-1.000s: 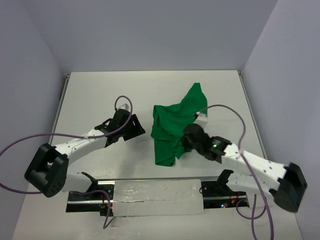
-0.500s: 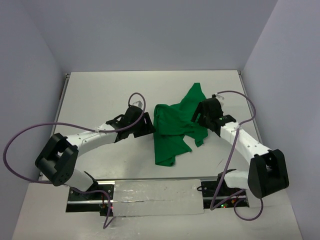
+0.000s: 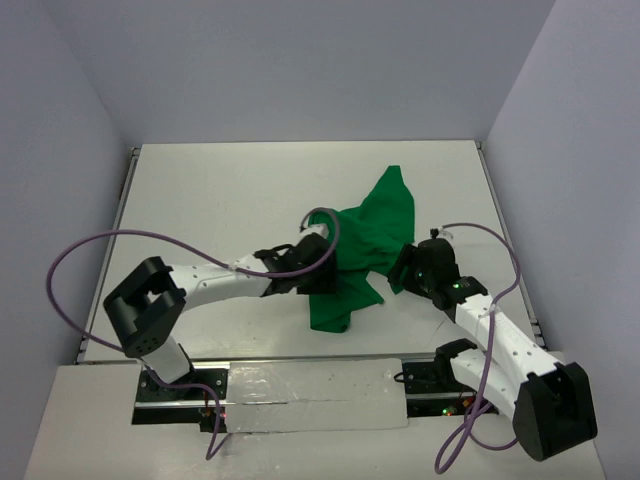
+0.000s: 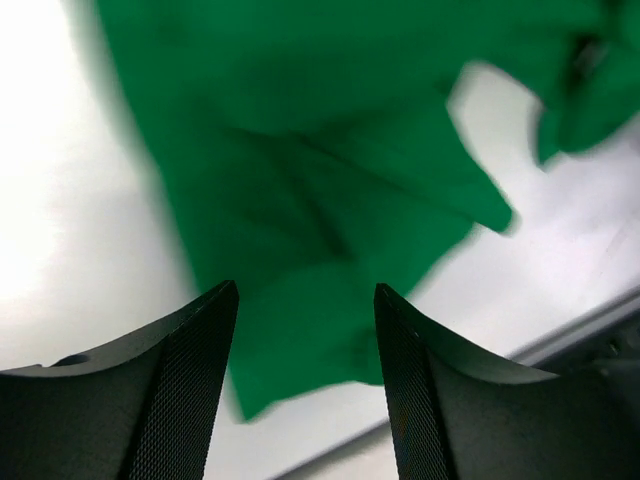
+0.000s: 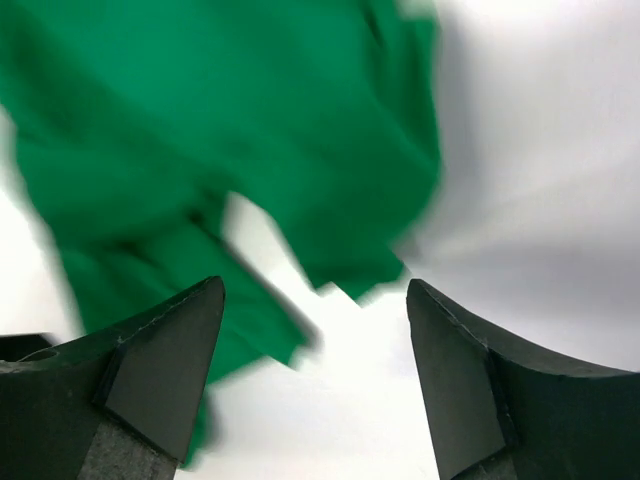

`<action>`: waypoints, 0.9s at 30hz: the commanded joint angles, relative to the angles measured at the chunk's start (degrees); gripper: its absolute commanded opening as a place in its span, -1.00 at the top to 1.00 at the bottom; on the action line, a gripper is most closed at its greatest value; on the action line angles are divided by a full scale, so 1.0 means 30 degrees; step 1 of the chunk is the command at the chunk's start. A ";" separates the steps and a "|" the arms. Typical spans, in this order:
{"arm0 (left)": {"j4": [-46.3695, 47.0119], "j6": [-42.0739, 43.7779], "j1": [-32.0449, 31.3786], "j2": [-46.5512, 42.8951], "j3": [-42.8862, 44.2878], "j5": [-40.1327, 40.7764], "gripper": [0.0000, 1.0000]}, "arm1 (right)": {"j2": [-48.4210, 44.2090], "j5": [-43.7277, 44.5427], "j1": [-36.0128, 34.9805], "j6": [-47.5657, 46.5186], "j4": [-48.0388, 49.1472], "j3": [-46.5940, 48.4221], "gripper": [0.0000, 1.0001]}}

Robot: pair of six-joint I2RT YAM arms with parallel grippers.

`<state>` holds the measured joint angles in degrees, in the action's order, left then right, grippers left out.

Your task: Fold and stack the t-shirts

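A bright-green t-shirt [image 3: 365,225] lies crumpled on the white table, right of the middle, with a flap running toward the near edge. My left gripper [image 3: 320,272] hovers over the shirt's left part. In the left wrist view its fingers [image 4: 305,288] stand open with the green cloth [image 4: 300,150] below them and nothing between. My right gripper [image 3: 406,268] is at the shirt's right edge. In the right wrist view it [image 5: 314,284] is open above bare table, and the shirt [image 5: 230,110] lies just beyond the fingertips.
A metal rail [image 3: 300,385] runs along the near edge between the arm bases. Purple cables [image 3: 80,255] loop off both arms. Grey walls close in the table [image 3: 220,190] on the left, back and right.
My right gripper, shut on the shirt a second ago, has opened and let go, and now sits at the shirt's right edge. My left arm has reached right, over the shirt.
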<state>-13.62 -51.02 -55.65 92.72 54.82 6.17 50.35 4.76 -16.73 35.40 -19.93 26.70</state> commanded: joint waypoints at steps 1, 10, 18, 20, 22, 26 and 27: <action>-0.1617 -0.0787 -0.2405 0.2390 0.4490 0.1830 -0.30 | 0.1129 -0.1120 0.0029 0.0902 0.1401 -0.0865 -0.58; -0.2782 -0.3062 -0.3072 0.7117 0.9124 0.3273 -0.21 | 0.3118 -0.0765 0.0040 0.0796 0.2484 -0.0374 -0.55; -0.3246 -0.4908 -0.3065 0.6644 0.7299 0.4345 -0.28 | 0.2452 -0.0370 0.0047 0.0701 0.1972 -0.0161 -0.55; -0.2952 -0.4996 -0.2990 0.6492 0.7162 0.4246 -0.31 | 0.2380 -0.0326 0.0069 0.0679 0.1954 -0.0254 -0.54; -0.3377 -0.4919 -0.2907 0.7319 0.7824 0.4367 -0.31 | 0.2417 -0.0345 0.0089 0.0747 0.2132 -0.0354 -0.52; -0.3428 -0.4688 -0.2766 0.8608 0.9098 0.4301 -0.29 | 0.2828 -0.0384 0.0083 0.1028 0.2583 -0.0318 -0.46; -0.3416 -0.4715 -0.2726 0.8760 0.9212 0.4259 -0.27 | 0.2989 -0.0408 0.0086 0.1125 0.2755 -0.0221 -0.43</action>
<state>-22.85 -64.55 -64.55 115.60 79.17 17.86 58.65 2.63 -16.71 37.78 -14.93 24.12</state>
